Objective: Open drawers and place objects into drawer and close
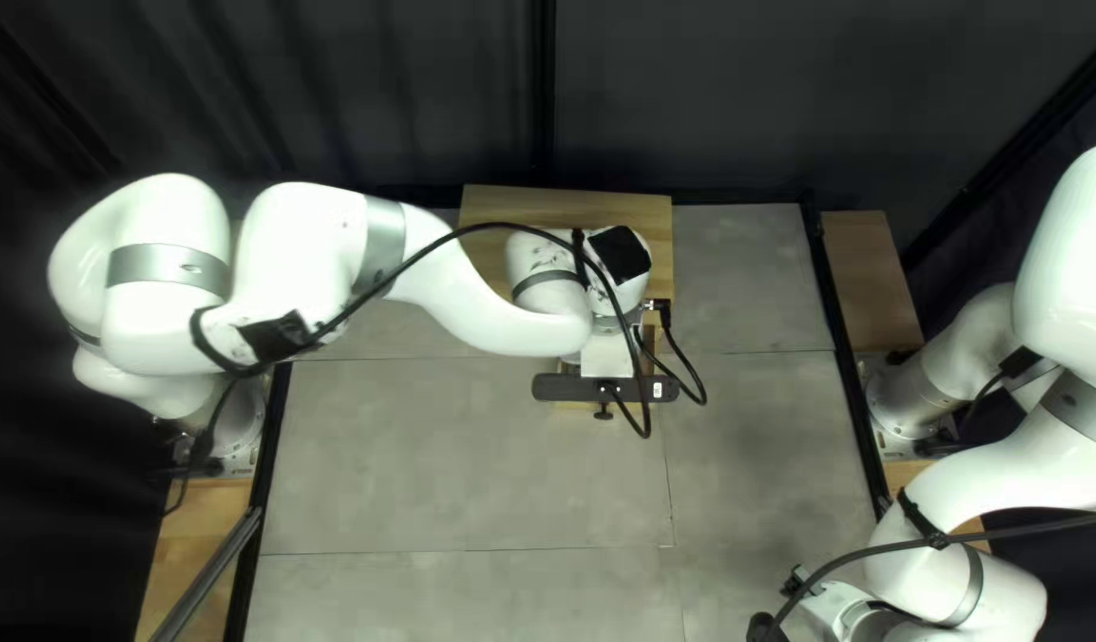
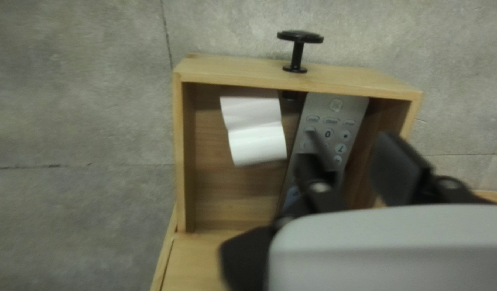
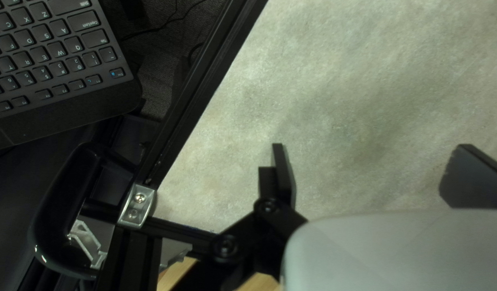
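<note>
Where the left gripper [image 1: 605, 354] stands: low over the open drawer [image 2: 313, 81], at the end of the left arm [image 1: 453, 285], which reaches across the table [image 1: 405, 440].
Left fingers [image 2: 395, 168]: parted, with a moderate gap; nothing is seen gripped. In the left wrist view one finger overlaps the remote, the other the drawer's side wall.
Remote [image 2: 334, 116]: in the drawer, grey, buttons up, running lengthwise from ahead of the left fingers to beneath them; its near end is hidden by the black links.
White item [image 2: 257, 143]: in the drawer, beside the remote and apart from it, to one side of the left fingers; its kind cannot be told.
Drawer: pulled out, light wood, its front panel ahead of the left fingers.
Knob [image 2: 298, 37]: black, upright on its stem from the front panel, ahead of the left fingers.
Cabinet [image 2: 194, 264]: light wood, behind the left fingers.
Right gripper [image 1: 825, 604]: above the table's near right part, well apart from the drawer.
Right fingers [image 3: 283, 172]: spread wide, the grey tabletop beneath them; they hold nothing.
Rail [image 3: 197, 102]: black, along the table's edge, beside the right fingers.
Keyboard [image 3: 49, 48]: black, past the rail, well apart from the right fingers.
</note>
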You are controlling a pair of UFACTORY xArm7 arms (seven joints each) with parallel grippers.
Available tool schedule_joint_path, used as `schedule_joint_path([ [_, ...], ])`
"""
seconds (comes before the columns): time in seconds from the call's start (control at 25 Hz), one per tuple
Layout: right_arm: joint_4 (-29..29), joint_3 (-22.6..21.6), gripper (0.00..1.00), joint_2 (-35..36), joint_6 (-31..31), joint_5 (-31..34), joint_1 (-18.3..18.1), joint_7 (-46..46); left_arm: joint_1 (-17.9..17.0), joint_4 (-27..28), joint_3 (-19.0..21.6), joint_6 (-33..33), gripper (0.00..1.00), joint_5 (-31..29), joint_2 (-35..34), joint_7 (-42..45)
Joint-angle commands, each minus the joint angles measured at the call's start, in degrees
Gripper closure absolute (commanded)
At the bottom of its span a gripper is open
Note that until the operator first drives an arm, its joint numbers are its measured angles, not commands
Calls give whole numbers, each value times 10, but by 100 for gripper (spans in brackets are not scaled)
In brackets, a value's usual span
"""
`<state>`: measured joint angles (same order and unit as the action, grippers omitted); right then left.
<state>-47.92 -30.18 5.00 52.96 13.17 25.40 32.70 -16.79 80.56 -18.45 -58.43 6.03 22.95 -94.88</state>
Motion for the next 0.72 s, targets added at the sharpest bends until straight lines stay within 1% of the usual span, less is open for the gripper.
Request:
schedule_joint_path([
  [0.04,0,0,0,0,0,0,0,0,-45,-49,-1,4,100,-42,-40,72],
  [0.08,0,0,0,0,0,0,0,0,-63,-66,0,1,100,-58,-52,108],
  [0.16,0,0,0,0,0,0,0,0,-81,-76,2,-8,100,-75,-59,148],
  [0.28,0,0,0,0,0,0,0,0,-123,-102,12,-31,100,-114,-86,240],
  [0.4,0,0,0,0,0,0,0,0,-154,-114,23,-53,100,-141,-102,308],
  [0.56,0,0,0,0,0,0,0,0,-185,-117,40,-81,100,-149,-105,360],
  [0.72,0,0,0,0,0,0,0,0,-215,-123,61,-114,100,-134,-107,422],
])
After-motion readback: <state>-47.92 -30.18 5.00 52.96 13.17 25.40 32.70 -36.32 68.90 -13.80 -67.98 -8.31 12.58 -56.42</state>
